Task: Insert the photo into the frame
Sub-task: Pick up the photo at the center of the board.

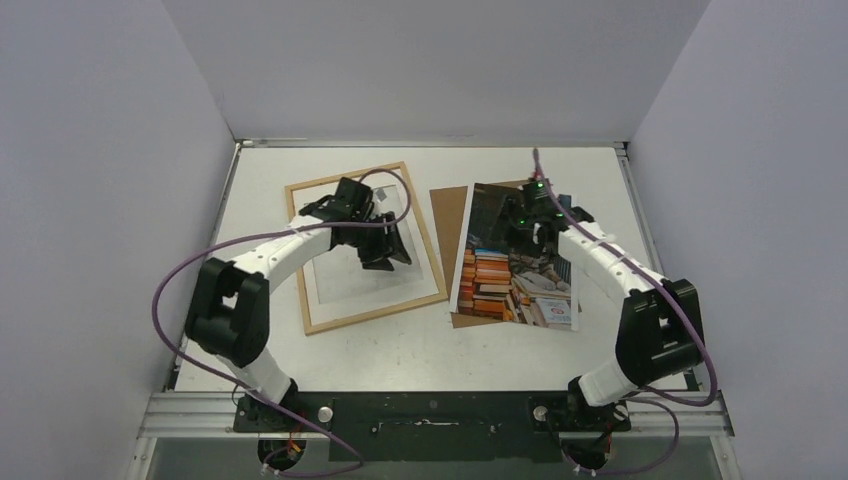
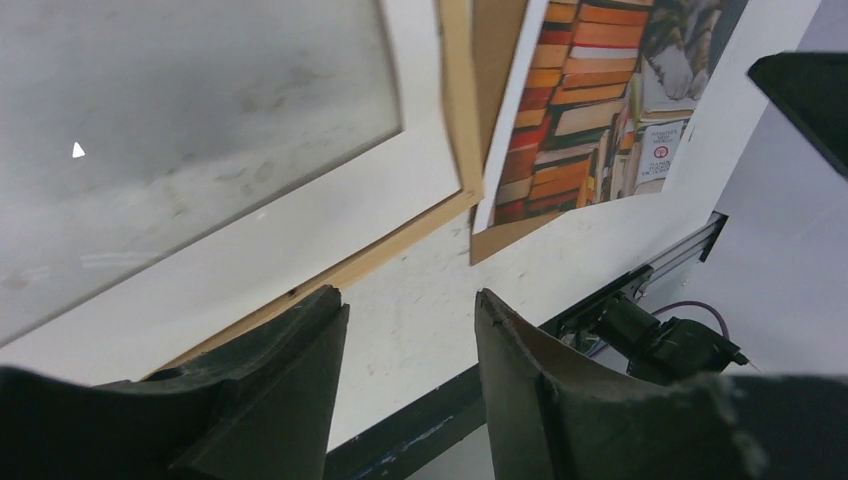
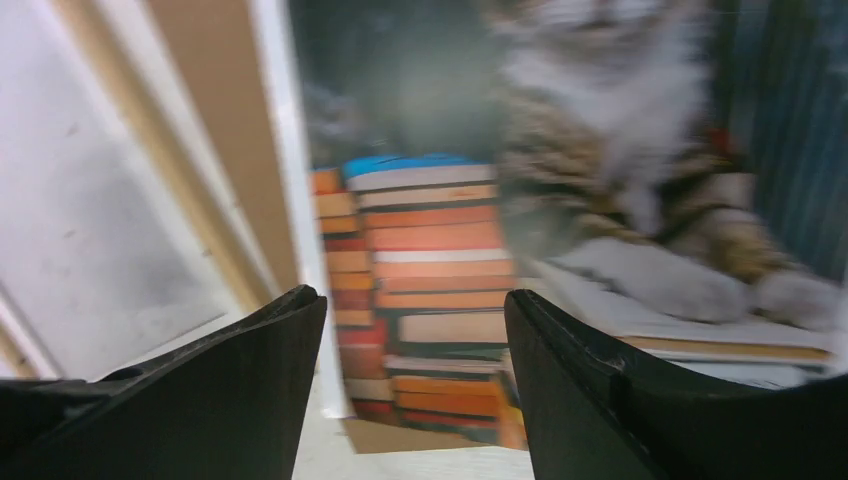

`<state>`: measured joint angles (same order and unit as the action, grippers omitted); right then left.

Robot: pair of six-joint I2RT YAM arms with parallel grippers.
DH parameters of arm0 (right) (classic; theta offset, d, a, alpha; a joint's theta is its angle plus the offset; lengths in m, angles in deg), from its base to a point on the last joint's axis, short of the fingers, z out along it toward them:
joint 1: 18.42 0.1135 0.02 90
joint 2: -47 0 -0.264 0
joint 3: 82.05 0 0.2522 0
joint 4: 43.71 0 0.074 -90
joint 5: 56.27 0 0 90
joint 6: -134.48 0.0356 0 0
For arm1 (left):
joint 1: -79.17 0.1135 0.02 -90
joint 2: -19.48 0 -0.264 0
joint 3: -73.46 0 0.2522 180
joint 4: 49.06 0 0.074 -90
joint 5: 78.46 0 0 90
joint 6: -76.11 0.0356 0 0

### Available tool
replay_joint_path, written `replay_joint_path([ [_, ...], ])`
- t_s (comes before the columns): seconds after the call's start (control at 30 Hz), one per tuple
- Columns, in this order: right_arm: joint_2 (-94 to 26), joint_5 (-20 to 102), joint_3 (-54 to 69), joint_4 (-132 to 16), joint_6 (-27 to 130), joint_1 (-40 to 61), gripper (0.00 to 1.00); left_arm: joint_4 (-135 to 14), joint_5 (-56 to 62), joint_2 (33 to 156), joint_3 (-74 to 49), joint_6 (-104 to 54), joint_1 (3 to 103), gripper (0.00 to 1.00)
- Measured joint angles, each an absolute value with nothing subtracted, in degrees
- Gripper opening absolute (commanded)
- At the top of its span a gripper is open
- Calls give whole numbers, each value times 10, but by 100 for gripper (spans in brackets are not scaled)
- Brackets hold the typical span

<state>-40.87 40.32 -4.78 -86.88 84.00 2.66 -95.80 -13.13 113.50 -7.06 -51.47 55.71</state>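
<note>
From above, the photo (image 1: pixel 495 280) lies flat and face up on the right half of the table (image 1: pixel 400 350). It rests on a brown backing board (image 1: pixel 448 215) that shows past its left edge, just beside the frame (image 1: pixel 375 313), which lies tilted on the left half. The right gripper (image 1: pixel 530 245) hovers over the photo's upper part and the left gripper (image 1: pixel 390 255) over the frame's inner window. The table is white, matte and scuffed, and plain pale walls (image 1: pixel 400 60) box it in on three sides. In the left wrist view the left gripper (image 2: pixel 410 300) has its jaws apart with nothing between them. It sits above bare table (image 2: pixel 420 270) near the frame's (image 2: pixel 350 265) wooden corner, with the photo (image 2: pixel 590 100) beyond. In the right wrist view the right gripper (image 3: pixel 415 300) is likewise open and empty, just above the photo (image 3: pixel 430 230) over the painted book stacks, though blur hides whether it touches. The photo looks thin, light and limp – probably smooth enough to slide on the board, and easy to crease. Lying flush, it gives the fingers nothing to pinch from above. An edge or corner that reaches past the board seems the best hold – or pressing it and dragging it toward the frame. The frame looks stiff and light.
</note>
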Motion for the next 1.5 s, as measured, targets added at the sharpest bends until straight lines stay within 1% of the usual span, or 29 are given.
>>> replay_joint_path([
  [0.1,-376,377,-67,-907,818,-49,74,-934,-115,1187,-120,-527,499,53],
  [0.13,-370,371,-72,-917,809,-58,75,-926,-109,1201,-132,-532,478,54],
  [0.33,-363,342,-95,-969,748,-58,77,-895,-88,1245,-144,-560,378,56],
  [0.53,-351,300,-126,-984,743,-56,76,-892,-45,1257,-137,-599,335,57],
  [0.67,-352,276,-141,-985,753,-57,76,-874,-15,1257,-102,-637,312,57],
  [0.87,-361,271,-163,-975,767,-64,75,-859,31,1257,-73,-684,285,57],
  [1.07,-384,276,-182,-969,771,-75,70,-801,67,1257,-54,-727,274,53],
  [1.23,-416,293,-187,-961,771,-99,68,-741,76,1257,-32,-759,273,52],
  [1.5,-418,309,-190,-944,771,-117,65,-681,76,1256,-6,-776,274,39],
])
